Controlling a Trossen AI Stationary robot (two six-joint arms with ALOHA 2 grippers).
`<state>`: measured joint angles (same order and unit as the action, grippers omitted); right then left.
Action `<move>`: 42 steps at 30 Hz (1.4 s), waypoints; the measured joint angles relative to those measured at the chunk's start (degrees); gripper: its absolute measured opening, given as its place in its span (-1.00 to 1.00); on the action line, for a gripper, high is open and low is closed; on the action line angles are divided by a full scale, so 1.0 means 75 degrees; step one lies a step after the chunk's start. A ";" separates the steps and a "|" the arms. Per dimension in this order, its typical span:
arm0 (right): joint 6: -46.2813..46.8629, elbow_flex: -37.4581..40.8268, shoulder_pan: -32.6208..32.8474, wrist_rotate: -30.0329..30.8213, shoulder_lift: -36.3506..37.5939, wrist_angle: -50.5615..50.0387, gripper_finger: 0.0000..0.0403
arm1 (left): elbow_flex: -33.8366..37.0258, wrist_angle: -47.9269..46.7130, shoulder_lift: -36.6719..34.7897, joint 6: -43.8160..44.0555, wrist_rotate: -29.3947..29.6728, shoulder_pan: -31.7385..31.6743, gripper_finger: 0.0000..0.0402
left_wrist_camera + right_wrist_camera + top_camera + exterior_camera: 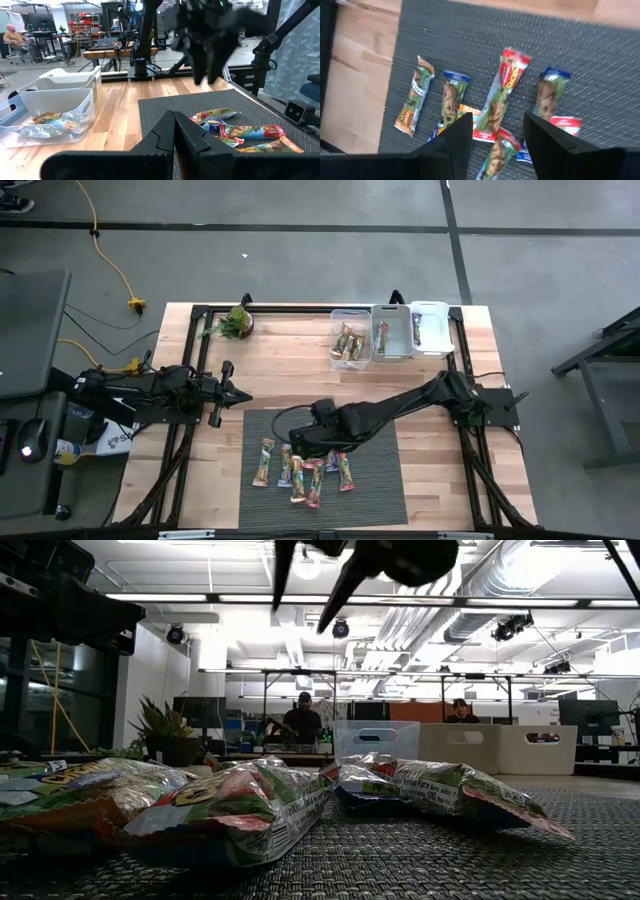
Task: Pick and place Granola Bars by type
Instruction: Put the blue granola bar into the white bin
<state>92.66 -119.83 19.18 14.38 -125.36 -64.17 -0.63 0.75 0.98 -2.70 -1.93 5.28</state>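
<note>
Right pincer (305, 448) hovers over the grey mat (380, 480) — fingers apart, holding nothing; seven granola bars (304, 472) lie at six o'clock, three bins (392, 331) at one o'clock. Left wrist view: left pincer (174, 131) closed. Right wrist view — seven bars counted.

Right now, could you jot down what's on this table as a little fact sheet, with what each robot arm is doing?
surface: wooden table with a dark mat
on the mat: a cluster of Granola Bars, some overlapping
bins: one clear bin and two opaque bins at the far edge; first bin holds several bars, middle bin at least one, third bin contents unclear
right gripper: open, empty, hovering above the bars
left gripper: shut, empty, waiting over bare wood at the left side
extra: small potted plant at the far left corner
</note>
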 joint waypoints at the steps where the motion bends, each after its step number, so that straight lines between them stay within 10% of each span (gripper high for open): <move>1: 0.0050 0.0000 0.0008 -0.0121 -0.0089 0.0098 -0.21 | 0.0001 0.0000 0.0001 0.0000 -0.0001 0.0000 -1.00; 22: -0.0616 0.0004 -0.0500 -0.1119 -0.0691 -0.1040 -0.20 | 0.0001 0.0000 0.0002 0.0000 -0.0003 0.0000 -1.00; 42: -0.0362 0.1473 -0.0755 -0.1979 -0.0771 0.0418 0.25 | 0.0001 0.0000 -0.0001 0.0000 0.0000 0.0000 -1.00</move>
<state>89.95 -108.78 13.52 -0.46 -131.15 -61.04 -0.62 0.75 0.97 -2.70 -1.93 5.28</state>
